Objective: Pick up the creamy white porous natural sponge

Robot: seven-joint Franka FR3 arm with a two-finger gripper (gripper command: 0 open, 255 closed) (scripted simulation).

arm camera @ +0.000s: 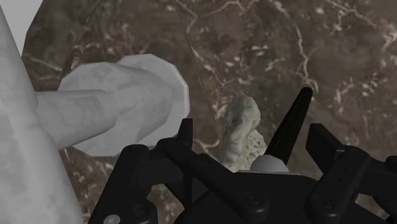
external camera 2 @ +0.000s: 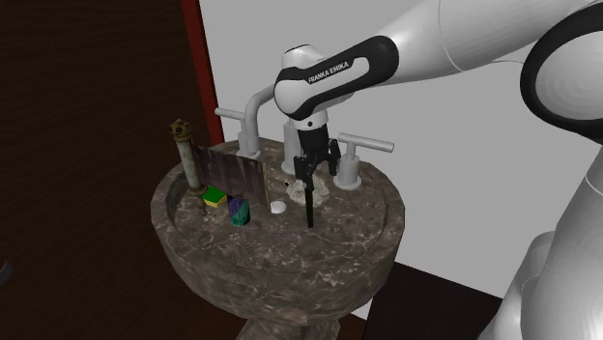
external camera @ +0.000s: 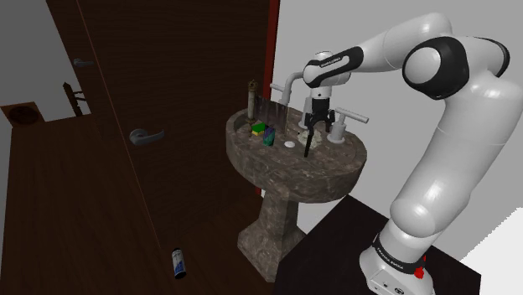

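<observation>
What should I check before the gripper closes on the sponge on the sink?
1. Gripper is open: ok, the fingers stand apart.
2. Sponge lies between the fingers: ok in the wrist view.
3. Fingers are low enough around the sponge: cannot tell.
4. Gripper is clear of the white tap fitting: cannot tell; it looks close beside one finger.
5. Sponge rests free on the sink, nothing on top of it: ok.
</observation>
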